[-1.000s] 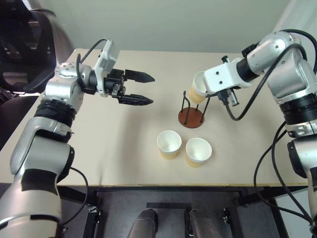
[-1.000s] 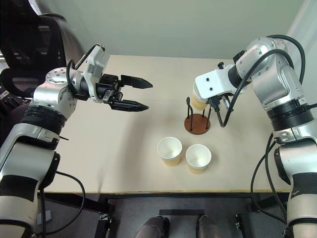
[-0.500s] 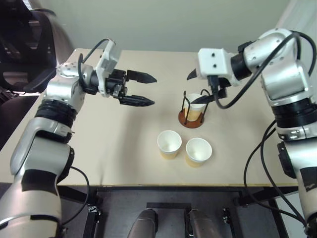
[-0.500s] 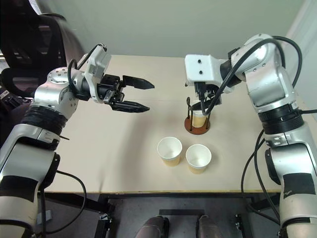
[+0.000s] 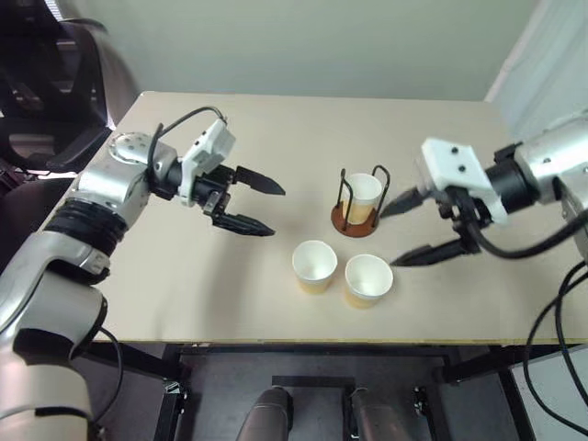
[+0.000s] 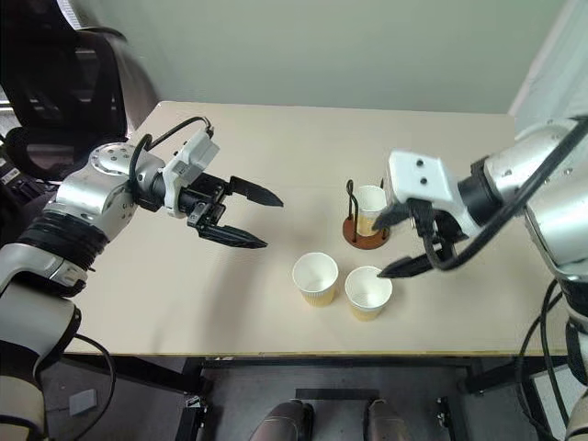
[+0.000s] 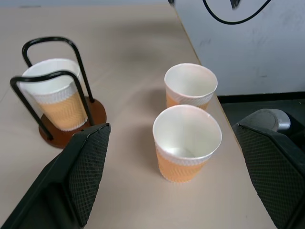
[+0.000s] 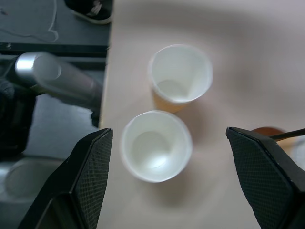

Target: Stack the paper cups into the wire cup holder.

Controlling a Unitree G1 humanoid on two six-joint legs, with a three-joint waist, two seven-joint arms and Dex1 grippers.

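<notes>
The nearest loose paper cup, judged light and crushable, is best pinched gently at the rim; both the right tool and the left tool are held agape and empty.

Left hand and right hand – both spread wide, empty

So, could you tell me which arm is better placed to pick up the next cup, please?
Probably the right: its open claw hangs beside the nearer loose cup, while the open left claw sits farther off across the table.
</notes>
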